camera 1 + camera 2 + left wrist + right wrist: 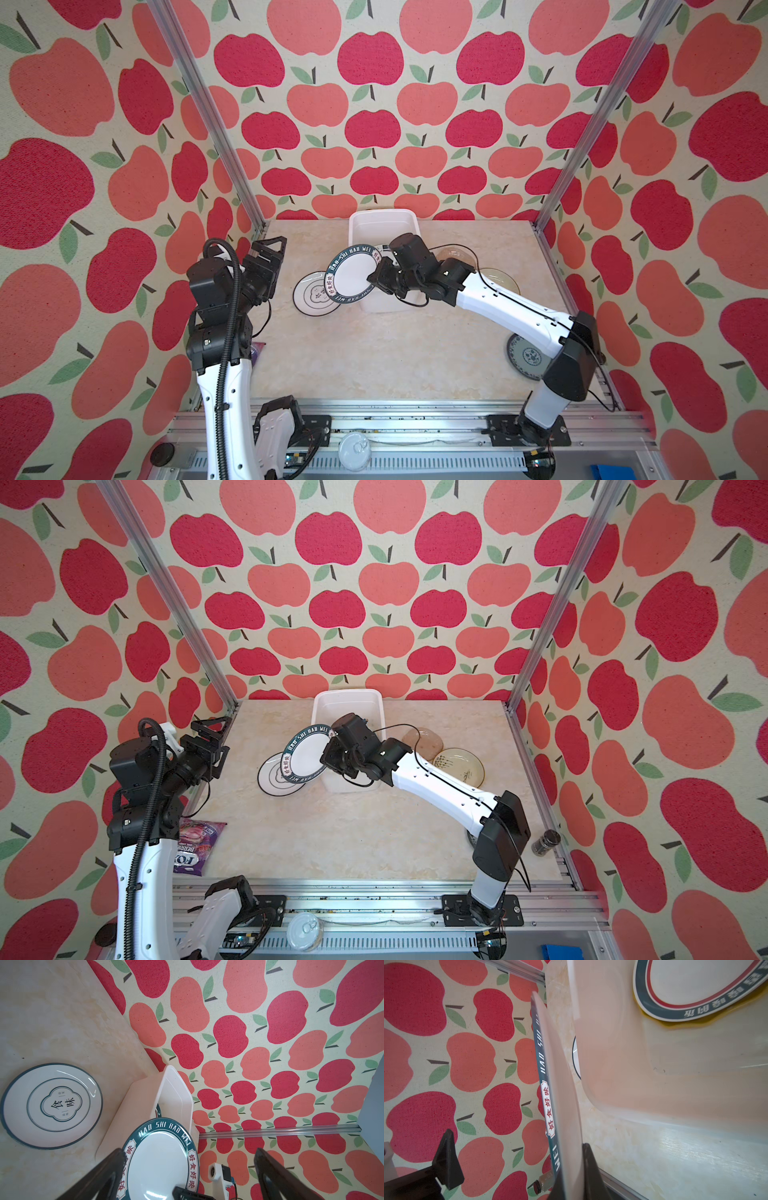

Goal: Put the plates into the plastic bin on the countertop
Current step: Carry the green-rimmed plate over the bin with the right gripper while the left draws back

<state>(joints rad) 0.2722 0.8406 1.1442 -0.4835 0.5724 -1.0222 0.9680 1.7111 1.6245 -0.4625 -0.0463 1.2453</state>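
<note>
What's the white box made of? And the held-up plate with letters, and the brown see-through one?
The white box looks like plastic: faintly see-through walls, rounded corners, dull sheen. The held-up lettered plate looks like glazed ceramic, maybe melamine: shiny highlights on its white middle. The brown plate looks like tinted glass or clear plastic: the countertop shows through it.

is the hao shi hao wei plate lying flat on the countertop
No, the hao shi hao wei plate is tilted up off the countertop, pinched at its rim by the right gripper.
</note>
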